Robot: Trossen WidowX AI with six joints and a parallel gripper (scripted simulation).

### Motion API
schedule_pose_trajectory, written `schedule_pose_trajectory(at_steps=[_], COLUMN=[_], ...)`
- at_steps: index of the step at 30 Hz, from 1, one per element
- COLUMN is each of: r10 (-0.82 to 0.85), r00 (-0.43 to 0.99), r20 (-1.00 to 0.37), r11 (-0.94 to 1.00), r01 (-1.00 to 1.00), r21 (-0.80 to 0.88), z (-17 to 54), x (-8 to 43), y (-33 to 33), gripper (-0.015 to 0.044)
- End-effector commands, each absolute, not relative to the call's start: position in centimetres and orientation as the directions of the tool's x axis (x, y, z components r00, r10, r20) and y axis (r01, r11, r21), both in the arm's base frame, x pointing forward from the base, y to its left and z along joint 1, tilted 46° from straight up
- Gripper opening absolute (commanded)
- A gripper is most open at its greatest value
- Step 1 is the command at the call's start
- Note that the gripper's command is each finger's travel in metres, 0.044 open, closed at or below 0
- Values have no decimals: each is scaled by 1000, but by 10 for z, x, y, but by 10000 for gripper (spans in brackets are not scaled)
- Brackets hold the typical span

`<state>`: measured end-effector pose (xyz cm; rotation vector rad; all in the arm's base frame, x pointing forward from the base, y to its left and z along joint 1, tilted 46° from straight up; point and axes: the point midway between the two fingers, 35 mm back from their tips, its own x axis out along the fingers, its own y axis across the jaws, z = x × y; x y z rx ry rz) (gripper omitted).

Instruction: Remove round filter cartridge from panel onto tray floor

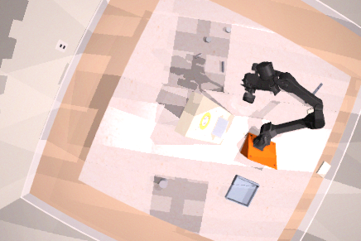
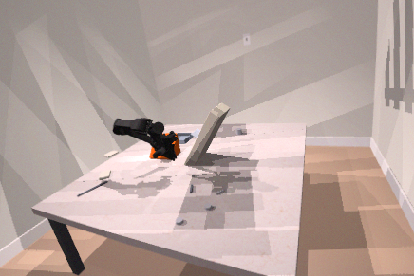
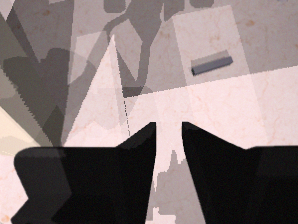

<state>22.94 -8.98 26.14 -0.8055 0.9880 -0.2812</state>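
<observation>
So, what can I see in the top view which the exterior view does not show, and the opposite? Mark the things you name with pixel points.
Only the top view shows the yellow ring (image 1: 201, 124) on the face of the panel. Only the exterior view shows a dark table leg (image 2: 66, 245). Both show the leaning panel (image 1: 190, 110) (image 2: 207, 136), the orange block (image 1: 267, 159) (image 2: 158, 155), the blue tray (image 1: 230, 186) (image 2: 183, 140) and the black arm (image 1: 304, 93) (image 2: 138, 126).

Top view: panel (image 1: 188, 112) (image 2: 206, 136) (image 3: 12, 132) on table (image 1: 137, 77) (image 2: 275, 202) (image 3: 270, 110), lower left of pincer (image 1: 245, 83) (image 2: 167, 151) (image 3: 168, 127). Cartridge (image 1: 204, 121) in panel face. Tray (image 1: 242, 190) (image 2: 183, 138) well below pincer, past arm base (image 1: 271, 159) (image 2: 154, 156). Short bar (image 1: 223, 66) (image 2: 191, 189) (image 3: 212, 66) left of pincer, two small discs (image 1: 228, 30) (image 2: 179, 221) upper left. Third disc (image 1: 163, 183) (image 2: 240, 132) far lower left. Long rod (image 1: 318, 89) (image 2: 92, 189) right of pincer. Wrist view: short bar ahead, right; panel left.
</observation>
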Motion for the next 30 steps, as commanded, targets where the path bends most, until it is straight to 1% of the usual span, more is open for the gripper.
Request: schedule_pose_trajectory(at_steps=[1, 8, 12, 14, 17, 23, 30], r10=[-524, -463, -418, -387, -386, -352, -344], r00=[578, 663, 722, 734, 766, 854, 864], r20=[-626, -588, -552, -558, -514, -383, -367], r11=[651, 552, 485, 477, 410, 263, 248], r01=[-203, -303, -337, -358, -357, -303, -293], r21=[-732, -777, -807, -802, -839, -916, -923], z=[252, 238, 230, 222, 210, 188, 185], x=[252, 276, 277, 275, 273, 257, 254], y=[-55, 24, 71, 92, 125, 190, 197], gripper=[88, 88, 88, 88, 88, 88, 88])
